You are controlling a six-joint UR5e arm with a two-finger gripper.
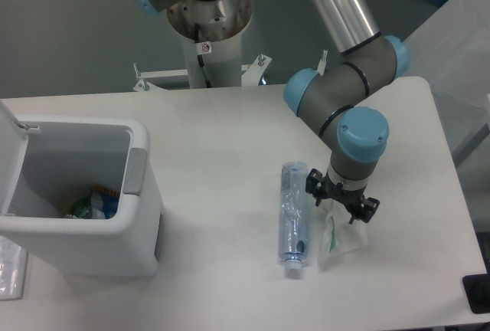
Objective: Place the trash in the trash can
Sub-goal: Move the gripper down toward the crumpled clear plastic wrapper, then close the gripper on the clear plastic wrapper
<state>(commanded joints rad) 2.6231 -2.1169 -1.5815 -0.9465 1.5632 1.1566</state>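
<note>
A crushed clear plastic bottle (292, 216) with a bluish label and white cap lies lengthwise on the white table. Just right of it lies a crumpled clear wrapper (341, 233) with green marks. My gripper (340, 202) hangs directly over the wrapper's upper end, its black fingers spread apart and open, with the wrapper's top partly hidden beneath it. The white trash can (145, 239) stands at the left with its lid swung open; some colourful waste shows at its bottom.
The arm's base column (207, 32) rises at the table's back edge. A clear bag (11, 268) lies at the far left beside the bin. A dark object (478, 293) sits at the lower right corner.
</note>
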